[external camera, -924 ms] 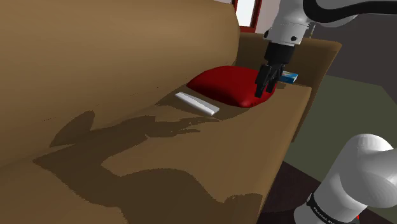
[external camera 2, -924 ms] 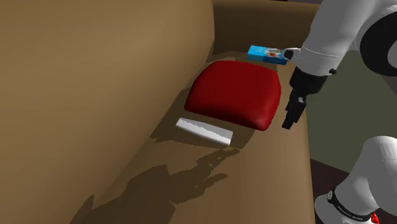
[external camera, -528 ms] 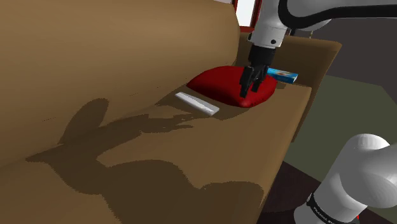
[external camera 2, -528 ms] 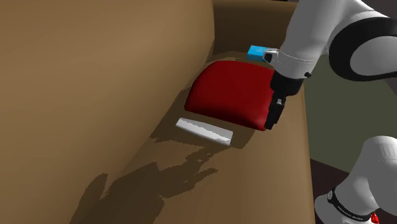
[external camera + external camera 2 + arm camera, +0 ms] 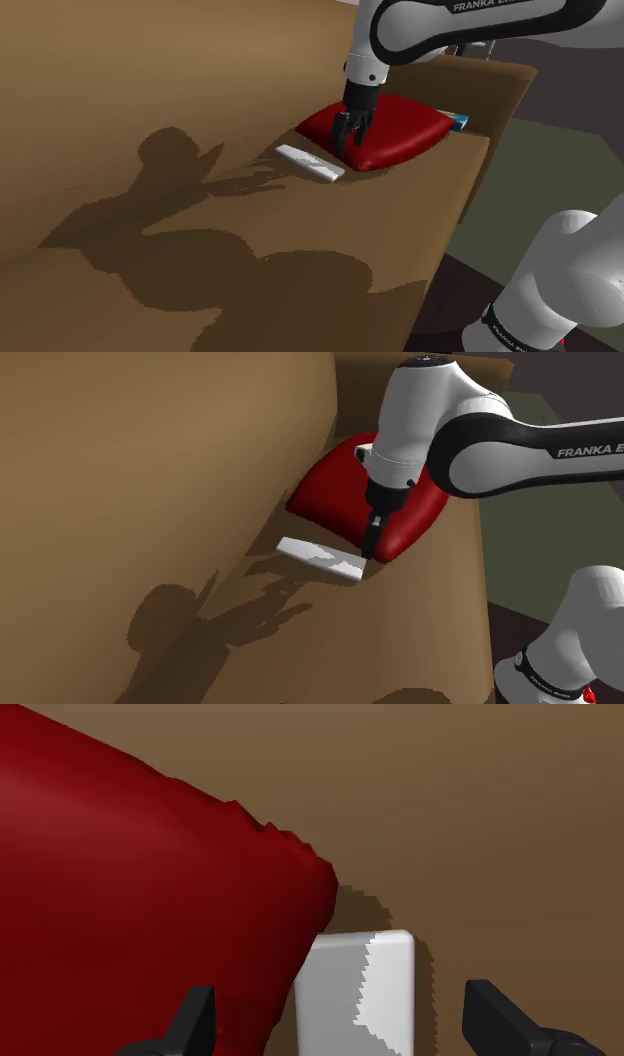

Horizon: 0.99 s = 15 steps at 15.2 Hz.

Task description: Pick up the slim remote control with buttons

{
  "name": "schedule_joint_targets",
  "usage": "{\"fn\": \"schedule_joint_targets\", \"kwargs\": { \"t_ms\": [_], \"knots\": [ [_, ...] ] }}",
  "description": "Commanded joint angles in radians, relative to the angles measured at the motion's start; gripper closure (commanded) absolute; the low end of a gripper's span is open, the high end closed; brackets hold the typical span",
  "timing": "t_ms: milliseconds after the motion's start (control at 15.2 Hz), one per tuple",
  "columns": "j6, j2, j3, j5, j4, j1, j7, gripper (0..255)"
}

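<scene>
Slim remote control (image 5: pixel 310 163) – drawn plain white to pale grey, no buttons discernible – lying flat on the seat of a brown sofa (image 5: pixel 350 235), near the foot of the backrest (image 5: pixel 150 80). Its near end lies by the lower corner of a red cushion (image 5: pixel 400 125); in the wrist view the cushion (image 5: pixel 130 904) overlaps one long edge of the remote (image 5: pixel 358 994), whose rounded end is partly shaded. The black gripper (image 5: pixel 347 148) points down at this cushion-side end, with its fingers spread apart and clasping nothing. In the wrist view the gripper (image 5: pixel 342 1009) frames the remote's end and the cushion's edge between its two fingertips, one finger pressing against the cushion. In the second exterior view the gripper (image 5: pixel 369 548) hangs just above the seam where remote (image 5: pixel 322 559) and cushion (image 5: pixel 330 492) meet. A blue box (image 5: pixel 461 122) shows behind the cushion beside the sofa's armrest. The white arm (image 5: pixel 450 20) casts a broad shadow (image 5: pixel 200 230) over seat and backrest.
</scene>
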Motion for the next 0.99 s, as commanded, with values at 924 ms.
{"fn": "schedule_joint_targets", "kwargs": {
  "t_ms": [924],
  "knots": [
    [0.168, 0.297, 0.047, -0.072, 0.135, 0.011, 0.036, 0]
  ]
}}
